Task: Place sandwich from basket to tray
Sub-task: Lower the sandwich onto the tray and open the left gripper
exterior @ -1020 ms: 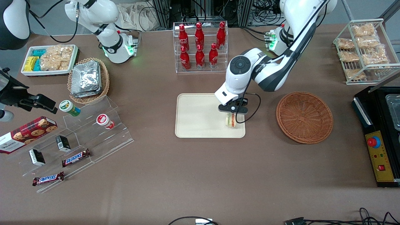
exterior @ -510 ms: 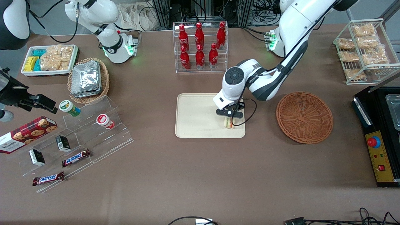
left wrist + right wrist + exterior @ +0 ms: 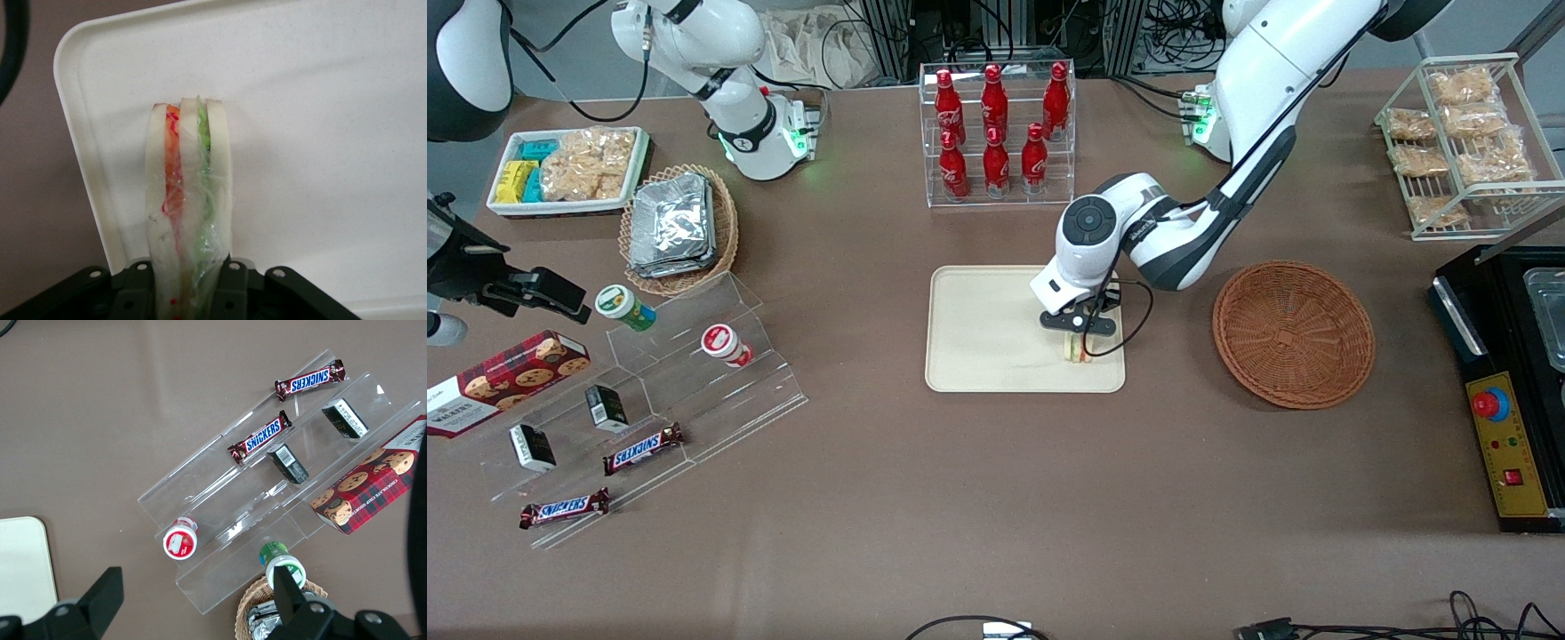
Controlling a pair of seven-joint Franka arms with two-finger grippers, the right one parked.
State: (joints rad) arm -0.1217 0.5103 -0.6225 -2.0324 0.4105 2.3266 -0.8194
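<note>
A: Entry. Table (image 3: 996, 498), brown. Tray (image 3: 978, 338) at its centre; basket (image 3: 1294, 333) at 3 o'clock of the tray, well apart, nothing in it.

B: Sandwich?

A: Sandwich (image 3: 1077, 351) over the tray's corner nearest the basket and the front camera, standing on edge. Pincer (image 3: 1079, 331) pinching it, one finger against each bread face; wrist view confirms, sandwich (image 3: 189, 207) clamped near the fingers, the rest sticking out over the tray (image 3: 320, 133).

B: Touching down yet?

A: Cannot tell; looks close. Judgement: lower until the bottom edge bears, then spread the fingers slowly. It sits near the rim, so a nudge toward 9 o'clock first would be safer. Expect it to tip flat on release; lift straight up so the wrap does not drag.
</note>
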